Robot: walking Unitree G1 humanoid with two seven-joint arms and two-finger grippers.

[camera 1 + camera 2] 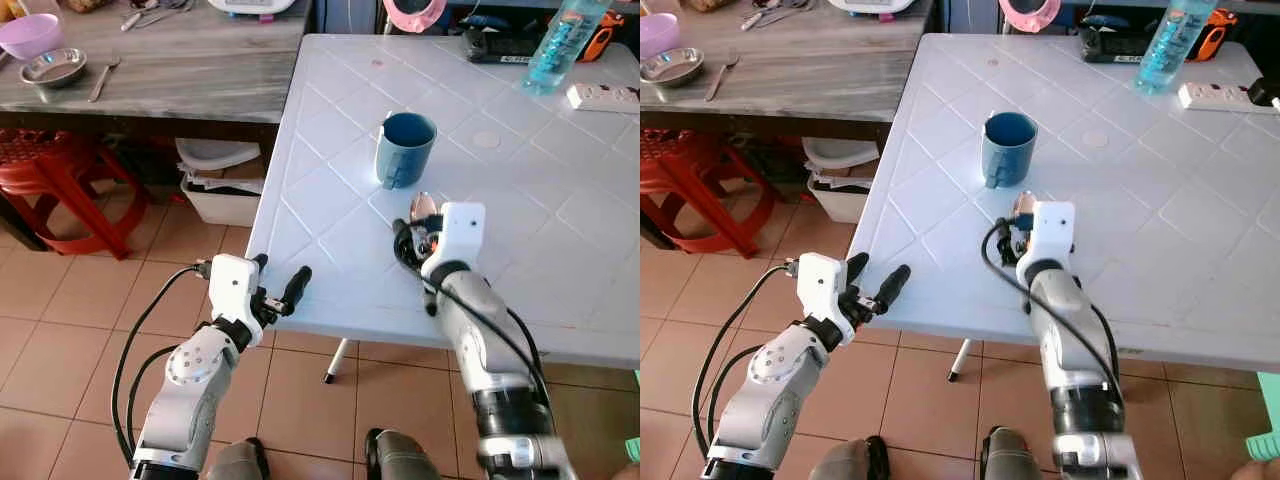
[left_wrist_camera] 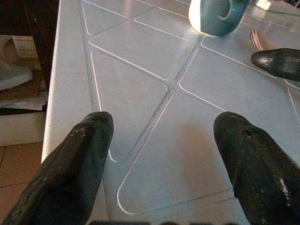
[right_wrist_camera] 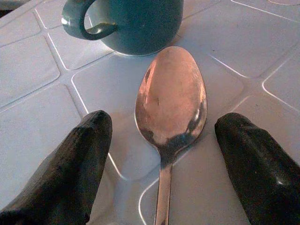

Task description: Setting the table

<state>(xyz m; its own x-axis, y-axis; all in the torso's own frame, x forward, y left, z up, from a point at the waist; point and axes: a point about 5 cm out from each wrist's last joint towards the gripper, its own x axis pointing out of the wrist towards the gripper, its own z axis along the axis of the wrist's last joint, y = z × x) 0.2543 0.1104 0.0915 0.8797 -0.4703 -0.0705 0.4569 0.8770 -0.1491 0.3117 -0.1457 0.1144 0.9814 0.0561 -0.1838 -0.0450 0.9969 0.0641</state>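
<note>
- A white plastic table (image 1: 520, 260) with a moulded diamond pattern stands in front of the robot
- The right gripper (image 3: 164, 164) is low over the table, its two black fingers (image 3: 70, 164) spread wide apart and holding nothing
- A metal spoon (image 3: 171, 103) lies flat on the table between those open jaws, bowl pointing away from the wrist, handle running back under it; neither finger touches it
- Just beyond the spoon's tip stands a blue mug (image 1: 405, 148), upright, its handle turned towards the gripper
- The left gripper (image 2: 159, 164) hovers at the near table edge, jaws also wide and empty, with the mug well ahead of it
- Handling, as a judgement: the spoon looks light, stiff and polished, so likely slippery; lying flat, it leaves little for the fingers to get under
- The narrow neck just behind the bowl, between the fingertips, seems the best place to pinch
- The mug looks ceramic, heavier and breakable; it is close enough that a slid spoon could knock it
</note>
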